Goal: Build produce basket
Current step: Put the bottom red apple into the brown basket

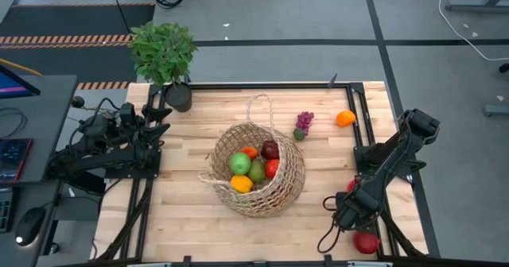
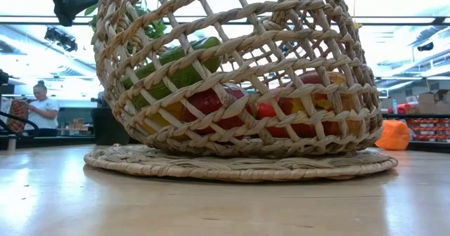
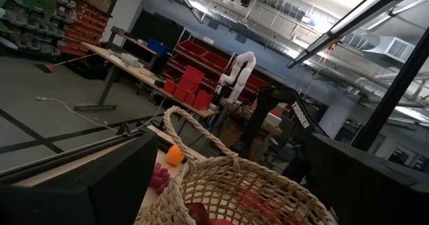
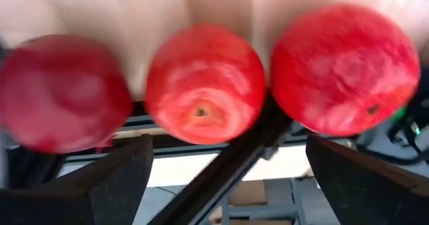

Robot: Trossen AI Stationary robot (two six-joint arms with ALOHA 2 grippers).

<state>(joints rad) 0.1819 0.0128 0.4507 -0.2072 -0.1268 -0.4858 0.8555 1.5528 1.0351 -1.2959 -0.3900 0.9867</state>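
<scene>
The tan wicker basket [image 1: 258,170] stands mid-table on its flat woven base [image 2: 239,164] and holds a green apple [image 1: 239,164], an orange, a dark red apple and other produce. Purple grapes [image 1: 304,124] and an orange [image 1: 345,118] lie on the table at the far right. Three red apples [image 4: 204,84] lie in a row by the table's near right edge. My right gripper [image 4: 228,165] hangs open above them, pointing steeply down, fingers wide apart and touching nothing. It also shows in the high view [image 1: 347,213]. My left gripper [image 3: 228,185] waits open at the table's left, facing the basket.
A potted leafy plant [image 1: 165,56] stands at the table's far left corner. Black frame rails [image 1: 362,132] run along the table's right and far edges, close to the red apples. Bare wood lies in front of the basket. A person [image 2: 43,109] is in the room behind.
</scene>
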